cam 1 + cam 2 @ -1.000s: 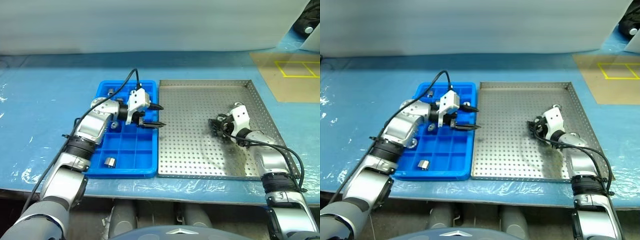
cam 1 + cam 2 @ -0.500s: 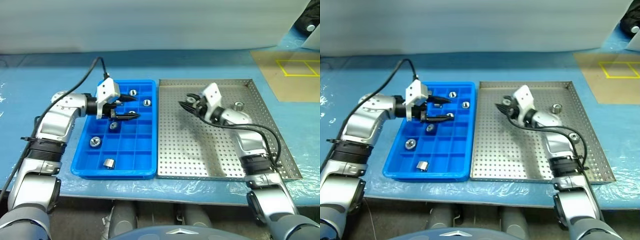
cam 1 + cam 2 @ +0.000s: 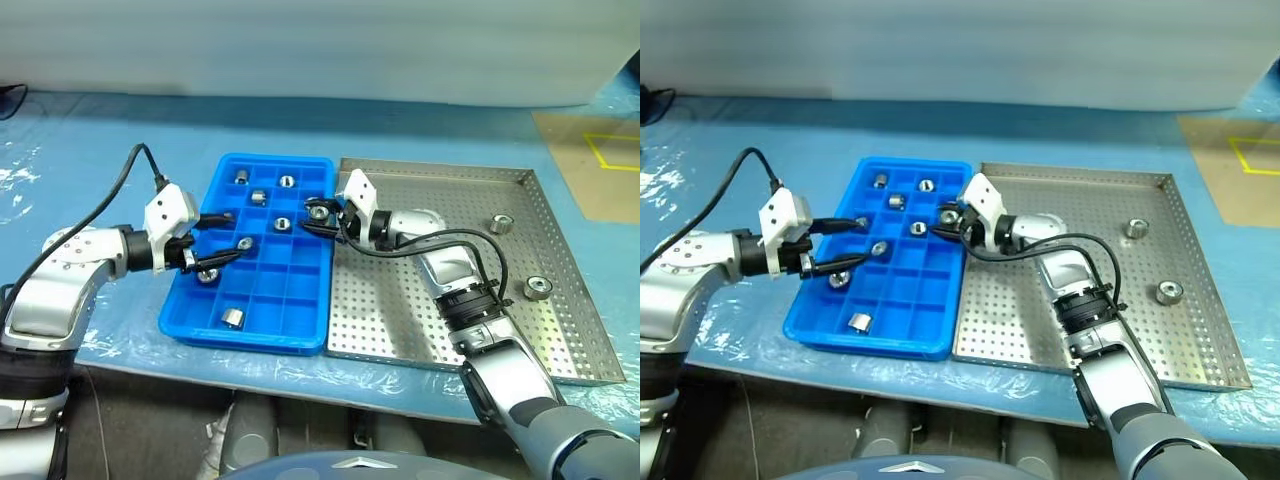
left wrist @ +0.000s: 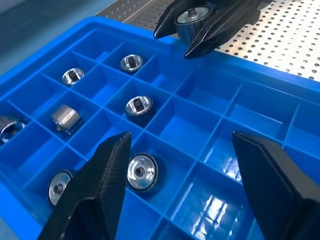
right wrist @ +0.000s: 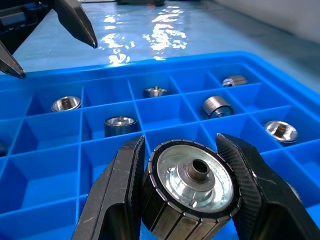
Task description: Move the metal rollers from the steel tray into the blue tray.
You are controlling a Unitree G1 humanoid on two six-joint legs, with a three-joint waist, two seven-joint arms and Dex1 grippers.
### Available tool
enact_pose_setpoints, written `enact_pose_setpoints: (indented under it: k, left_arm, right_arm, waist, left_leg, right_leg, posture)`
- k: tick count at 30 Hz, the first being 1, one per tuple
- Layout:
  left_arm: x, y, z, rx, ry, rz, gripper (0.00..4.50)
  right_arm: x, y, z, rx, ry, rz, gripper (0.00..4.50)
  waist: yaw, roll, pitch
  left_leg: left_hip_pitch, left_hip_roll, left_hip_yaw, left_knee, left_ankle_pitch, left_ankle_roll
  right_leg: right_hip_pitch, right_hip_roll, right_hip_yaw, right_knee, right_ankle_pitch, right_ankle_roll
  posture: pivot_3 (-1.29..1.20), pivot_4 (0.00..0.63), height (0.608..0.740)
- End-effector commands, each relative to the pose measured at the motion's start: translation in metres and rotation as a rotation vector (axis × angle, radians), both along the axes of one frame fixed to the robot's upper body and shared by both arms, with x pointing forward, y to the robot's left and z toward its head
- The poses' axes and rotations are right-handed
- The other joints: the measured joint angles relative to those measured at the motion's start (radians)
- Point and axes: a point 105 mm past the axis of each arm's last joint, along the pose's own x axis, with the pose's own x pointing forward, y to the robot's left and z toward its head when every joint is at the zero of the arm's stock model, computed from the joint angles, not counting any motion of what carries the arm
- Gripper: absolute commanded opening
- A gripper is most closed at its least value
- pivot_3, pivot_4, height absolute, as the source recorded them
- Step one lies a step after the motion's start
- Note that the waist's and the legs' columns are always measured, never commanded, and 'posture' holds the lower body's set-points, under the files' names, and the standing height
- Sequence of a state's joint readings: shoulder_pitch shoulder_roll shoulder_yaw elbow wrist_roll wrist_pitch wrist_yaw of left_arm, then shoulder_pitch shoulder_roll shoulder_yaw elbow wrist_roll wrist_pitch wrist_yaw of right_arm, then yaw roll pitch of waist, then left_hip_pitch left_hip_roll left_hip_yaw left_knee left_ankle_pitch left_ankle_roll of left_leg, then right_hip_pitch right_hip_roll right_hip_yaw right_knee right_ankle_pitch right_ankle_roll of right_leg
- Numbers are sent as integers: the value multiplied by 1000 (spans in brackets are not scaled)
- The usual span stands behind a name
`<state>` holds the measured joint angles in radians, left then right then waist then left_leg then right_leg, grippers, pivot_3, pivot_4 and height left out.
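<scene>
The blue tray (image 3: 203, 322) lies left of the steel tray (image 3: 420, 320), with several metal rollers (image 3: 282, 224) in its compartments. My right gripper (image 3: 320, 214) is shut on one metal roller (image 5: 192, 187), held just above the blue tray's right-hand compartments near the far end. Its fingers (image 5: 115, 200) clamp the roller's ribbed sides. My left gripper (image 3: 236, 233) hangs open and empty over the tray's left side, and its fingers (image 4: 95, 195) straddle a roller (image 4: 141, 171) lying in a cell. Two rollers (image 3: 501, 223) (image 3: 538, 288) rest on the steel tray's right part.
Both trays sit on a light blue table covering (image 3: 90, 150). A brown board with yellow tape (image 3: 600, 160) lies at the far right. The table's front edge runs just below the trays. A black cable (image 3: 125, 180) loops up from my left wrist.
My right gripper carried a roller leftward from the steel tray to above the blue tray's right side. My left gripper drew back to the tray's left edge, staying open. The head view also shifted.
</scene>
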<state>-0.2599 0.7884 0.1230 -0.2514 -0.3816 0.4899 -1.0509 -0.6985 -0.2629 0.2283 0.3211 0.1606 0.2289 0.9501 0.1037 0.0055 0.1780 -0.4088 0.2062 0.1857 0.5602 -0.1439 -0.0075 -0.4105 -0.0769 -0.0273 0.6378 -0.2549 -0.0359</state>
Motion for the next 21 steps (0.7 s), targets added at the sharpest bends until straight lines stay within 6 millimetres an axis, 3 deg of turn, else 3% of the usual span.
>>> enact_pose_setpoints:
  k: [1, 6, 7, 12, 21]
  left_arm:
    - [-4, -1, 14, -3, -54, 8, 3372]
    - [-5, -4, 13, -7, -50, 7, 3372]
    - [-5, -5, 12, -8, -49, 5, 3372]
    - [-2, -8, 13, -12, -51, -7, 3372]
    - [10, -35, 14, -47, -57, -113, 3372]
  right_arm:
    - [-9, 8, 4, 0, 2, 87, 1813]
    - [-15, 3, -7, -42, 21, 120, 1813]
    - [-17, 2, -9, -47, 23, 127, 2537]
    - [-17, 0, -12, -56, 50, 106, 4140]
    - [-2, -28, 12, -5, -27, -49, 4140]
  waist:
    - [3, 0, 0]
    - [4, 0, 0]
    - [5, 0, 0]
    - [3, 0, 0]
    - [2, 0, 0]
  left_leg:
    - [0, 0, 0, 0, 0, 0]
    - [0, 0, -1, 0, 0, -1]
    - [0, 0, -1, 0, 1, -1]
    - [0, 0, -1, 0, 1, -1]
    - [2, 0, -1, 1, 2, -4]
  right_leg:
    - [0, 0, 0, 0, 0, 0]
    - [0, 0, 0, 1, 0, 0]
    - [0, 0, 0, 1, 0, 0]
    - [0, 0, 0, 1, 0, 0]
    - [2, 0, 0, 2, 0, 0]
  posture:
    - [202, 150, 740]
    - [199, 150, 740]
    - [194, 150, 740]
    - [175, 150, 740]
    - [52, 150, 740]
